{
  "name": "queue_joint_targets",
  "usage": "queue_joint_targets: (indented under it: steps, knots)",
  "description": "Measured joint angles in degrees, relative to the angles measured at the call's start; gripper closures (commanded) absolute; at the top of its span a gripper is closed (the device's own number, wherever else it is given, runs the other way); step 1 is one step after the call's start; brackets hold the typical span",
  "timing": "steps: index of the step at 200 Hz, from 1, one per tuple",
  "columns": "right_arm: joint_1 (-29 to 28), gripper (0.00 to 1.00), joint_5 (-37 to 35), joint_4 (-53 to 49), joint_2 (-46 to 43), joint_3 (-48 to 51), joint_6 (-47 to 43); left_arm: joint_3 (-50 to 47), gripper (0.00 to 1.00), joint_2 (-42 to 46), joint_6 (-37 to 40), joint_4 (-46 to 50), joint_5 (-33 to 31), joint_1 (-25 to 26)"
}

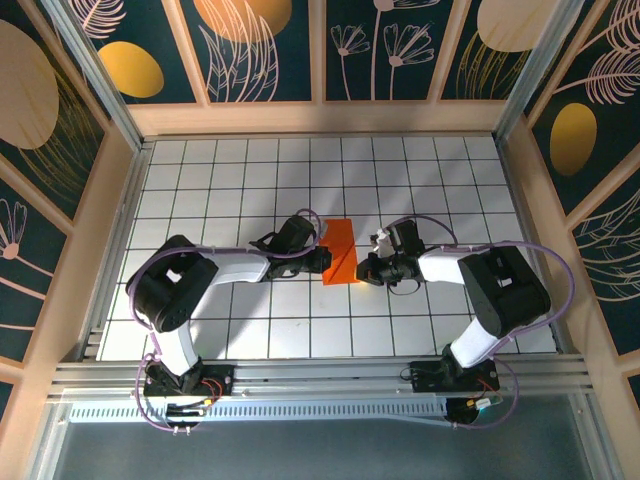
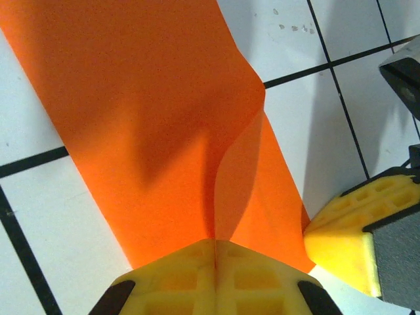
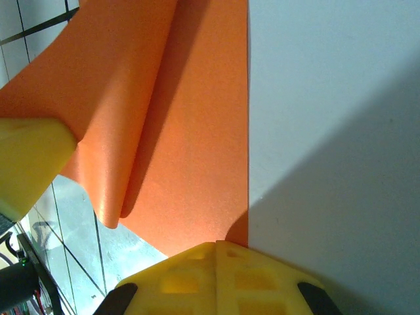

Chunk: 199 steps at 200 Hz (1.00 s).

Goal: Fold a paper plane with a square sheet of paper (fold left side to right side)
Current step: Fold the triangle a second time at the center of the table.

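So the thin bright orange paper sheet [image 1: 341, 252] sits mid white grid-tiled table [image 1: 250, 170], left gripper [image 1: 319, 243] at its left edge, right gripper [image 1: 367, 268] touching its near-right corner.

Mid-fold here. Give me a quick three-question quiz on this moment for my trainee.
1. True or false: the orange sheet of paper lies fully flat and unfolded on the table.
2. Which gripper pinches the sheet's lifted flap? A: left gripper. B: right gripper.
3. Fill in: the fingers of both grippers are ___ (open/shut).

Key: 1 false, one flap is folded over and raised. 2 A. 3 shut.
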State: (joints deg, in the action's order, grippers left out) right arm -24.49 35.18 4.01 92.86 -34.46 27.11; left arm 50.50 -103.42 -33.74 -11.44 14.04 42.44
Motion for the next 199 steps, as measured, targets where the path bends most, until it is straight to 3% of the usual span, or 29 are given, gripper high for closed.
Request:
queue_joint_targets:
  steps: [199]
  knots:
    - [0.02, 1.0, 0.24, -0.57, 0.55, -0.66, -0.02, 2.8, 1.0, -2.89, 2.71, 2.29, -1.49, -0.55]
